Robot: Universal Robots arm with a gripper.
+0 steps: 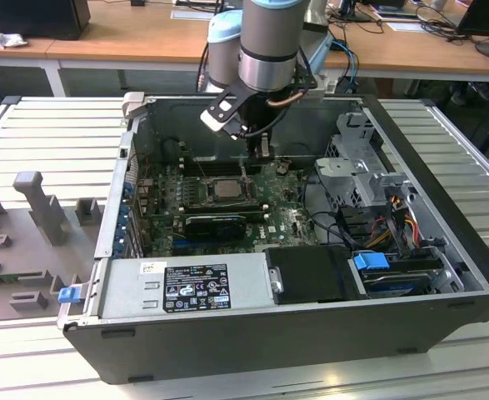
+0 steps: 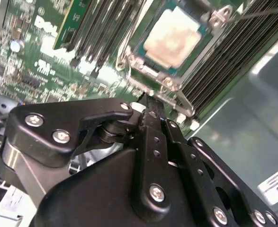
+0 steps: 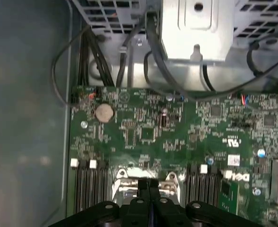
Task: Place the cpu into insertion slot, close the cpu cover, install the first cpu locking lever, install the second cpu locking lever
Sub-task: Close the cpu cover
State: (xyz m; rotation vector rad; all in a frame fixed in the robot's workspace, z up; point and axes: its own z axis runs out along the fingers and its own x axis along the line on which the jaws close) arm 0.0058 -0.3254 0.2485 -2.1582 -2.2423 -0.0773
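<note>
Above the green motherboard [image 3: 143,127], black jaws hang pressed together at the edge of the silvery-rimmed insertion slot [image 2: 150,72], between black memory slots [image 3: 89,184]; pale square cpu [image 2: 174,38] lies inside.

The cpu [image 2: 174,38] is pale silvery-beige; the circuit board [image 3: 143,111] green, speckled silver; the pincer [image 2: 150,103] black.

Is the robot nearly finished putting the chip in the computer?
Partly. The cpu already sits in the insertion slot, with the cpu cover standing open beside it. The gripper, shut and holding nothing I can see, hangs right beside the slot. Whether the locking levers are latched, I cannot tell.
</note>
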